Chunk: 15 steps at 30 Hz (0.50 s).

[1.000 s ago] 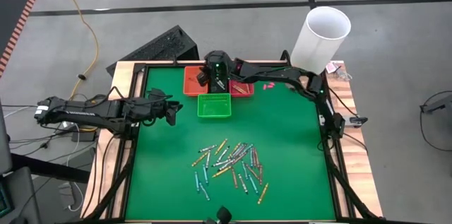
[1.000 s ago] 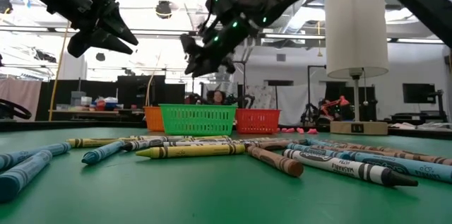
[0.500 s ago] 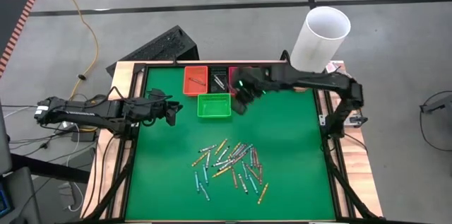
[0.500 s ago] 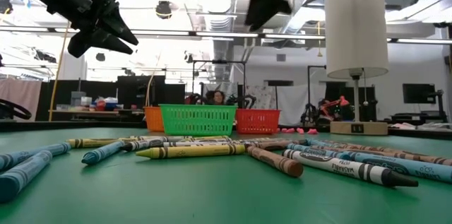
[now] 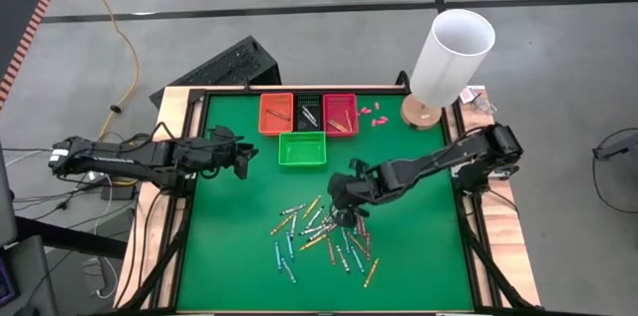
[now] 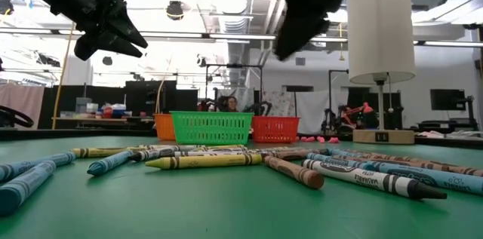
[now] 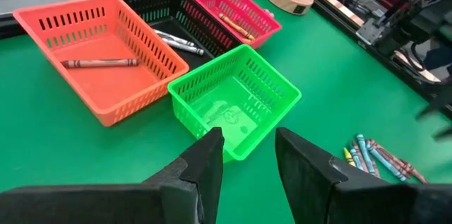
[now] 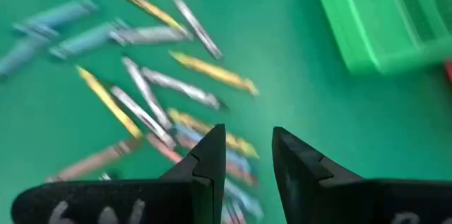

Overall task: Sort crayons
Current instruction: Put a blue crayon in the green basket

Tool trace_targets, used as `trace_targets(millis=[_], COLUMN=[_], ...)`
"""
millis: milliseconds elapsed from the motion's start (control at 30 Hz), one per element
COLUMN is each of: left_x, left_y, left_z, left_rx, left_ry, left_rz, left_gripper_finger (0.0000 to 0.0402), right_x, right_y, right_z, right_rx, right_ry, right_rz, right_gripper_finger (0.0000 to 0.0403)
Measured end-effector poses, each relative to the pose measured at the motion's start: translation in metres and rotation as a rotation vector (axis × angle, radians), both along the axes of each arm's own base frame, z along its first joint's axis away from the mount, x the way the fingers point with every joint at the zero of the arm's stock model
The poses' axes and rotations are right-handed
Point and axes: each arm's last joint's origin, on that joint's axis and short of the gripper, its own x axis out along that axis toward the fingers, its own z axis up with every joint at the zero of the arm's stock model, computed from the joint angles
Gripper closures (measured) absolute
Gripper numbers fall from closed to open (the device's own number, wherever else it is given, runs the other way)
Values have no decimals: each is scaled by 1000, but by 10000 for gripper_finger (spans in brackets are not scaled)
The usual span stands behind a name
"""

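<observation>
A green table top (image 5: 419, 236) carried a loose scatter of crayons (image 5: 324, 231) in yellow, blue, grey and reddish colours. The right gripper (image 5: 344, 196) hung above the edge of that pile nearest the baskets; seen from its own wrist camera, its jaws stood parted with nothing between them, and the crayons (image 8: 152, 97) lay below and just ahead of the fingertips (image 8: 212, 146), untouched. A green basket (image 8: 385, 15) sat farther ahead and off to one side of those jaws. The left gripper (image 5: 242, 157) waited well apart from the pile, raised over the table. Its jaws were likewise parted and empty, and the green basket (image 7: 236, 100) lay directly in front of them. Beyond that basket, in a row, stood an orange basket (image 7: 92, 54) holding one crayon, a black basket (image 7: 169, 30) with a few grey crayons, and a red basket (image 7: 229, 8) with yellowish ones. A lamp with a white shade (image 5: 454, 52) stood by the table's far corner, well away from both sets of jaws.
</observation>
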Motion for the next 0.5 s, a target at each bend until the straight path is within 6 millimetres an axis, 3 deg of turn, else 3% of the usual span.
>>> trace_targets(millis=[267,500], left_x=[0,0], left_y=[0,0], left_z=[0,0], left_rx=[0,0], left_ry=[0,0], left_rz=[0,0], left_gripper_finger=[283,283], right_x=[21,25], right_y=[-23,-48], right_z=[-8,-18], right_rx=[-89,-130], right_ry=[-212,-142], right_rz=[181,262], right_gripper_finger=[291,292])
